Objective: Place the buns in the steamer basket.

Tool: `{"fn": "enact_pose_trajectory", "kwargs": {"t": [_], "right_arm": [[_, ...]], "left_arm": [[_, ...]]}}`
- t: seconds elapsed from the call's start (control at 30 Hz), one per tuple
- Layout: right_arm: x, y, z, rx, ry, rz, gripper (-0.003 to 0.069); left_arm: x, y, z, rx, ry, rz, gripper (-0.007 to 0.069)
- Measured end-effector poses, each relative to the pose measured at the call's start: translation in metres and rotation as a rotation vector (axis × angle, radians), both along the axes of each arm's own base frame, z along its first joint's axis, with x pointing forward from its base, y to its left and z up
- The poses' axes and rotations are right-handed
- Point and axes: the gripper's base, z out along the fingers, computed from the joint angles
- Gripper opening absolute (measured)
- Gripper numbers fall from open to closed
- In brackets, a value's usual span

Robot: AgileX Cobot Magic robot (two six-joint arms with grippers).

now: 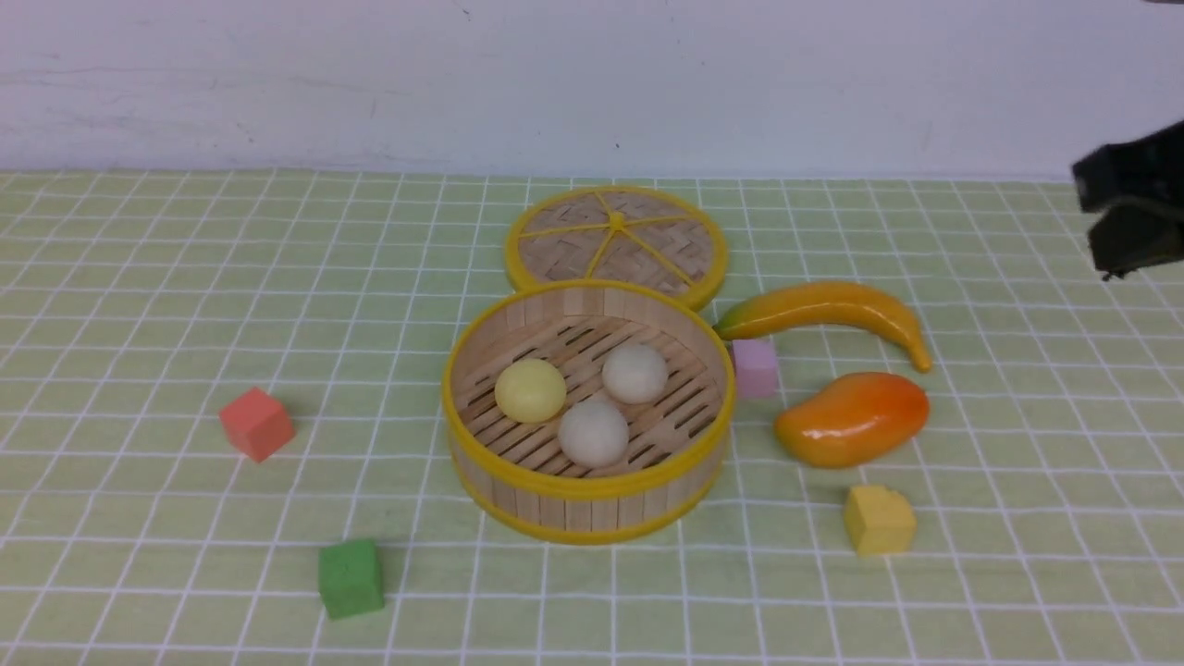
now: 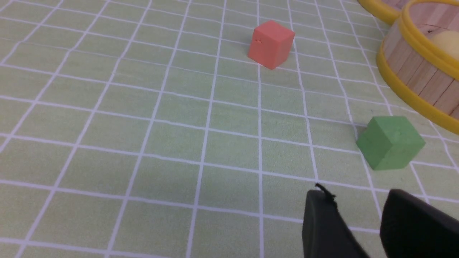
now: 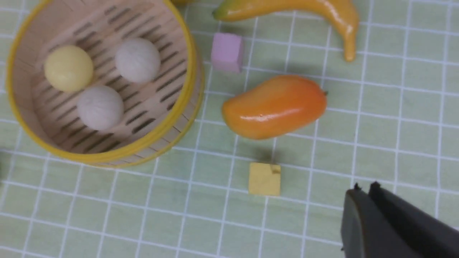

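Note:
Three buns lie on the slatted floor of the steamer basket (image 1: 588, 488): a pale yellow one (image 1: 530, 389) and two off-white ones (image 1: 635, 373) (image 1: 593, 431). From the right wrist, the same buns (image 3: 68, 68) (image 3: 137, 60) (image 3: 100, 106) show inside the basket (image 3: 190, 77). My right gripper (image 3: 365, 188) (image 1: 1110, 250) is shut and empty, raised off to the right of the basket. My left gripper (image 2: 358, 195) is open with nothing between its fingers, low over the cloth near the green cube (image 2: 391, 141). It is out of the front view.
The woven lid (image 1: 617, 242) lies flat behind the basket. To the right of the basket are a banana (image 1: 832, 310), a mango (image 1: 852, 417), a pink cube (image 1: 755, 367) and a yellow cube (image 1: 878, 520). To its left sit a red cube (image 1: 256, 423) and the green cube (image 1: 351, 577).

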Motion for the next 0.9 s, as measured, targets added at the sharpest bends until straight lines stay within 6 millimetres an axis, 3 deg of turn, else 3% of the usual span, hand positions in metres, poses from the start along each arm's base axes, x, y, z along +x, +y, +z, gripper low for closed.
{"fn": "enact_pose_trajectory", "kwargs": {"t": [0.1,0.37,0.63,0.9], "right_arm": [[-0.035,-0.007,-0.016,0.050,-0.131,-0.020,-0.0020],[-0.089,-0.019,-0.079,0.162,-0.358,-0.068,-0.0020],[-0.117,-0.026,-0.129,0.160,-0.323,-0.078,-0.0018],[-0.125,-0.028,-0.170,0.133,-0.218,-0.083,-0.0015]], "left_arm": [[0.000,0.000,0.000,0.000,0.000,0.000,0.0237],[0.000,0.000,0.000,0.000,0.000,0.000,0.0237],[0.000,0.000,0.000,0.000,0.001,0.000,0.0237],[0.000,0.000,0.000,0.000,0.001,0.000,0.0237]]}}
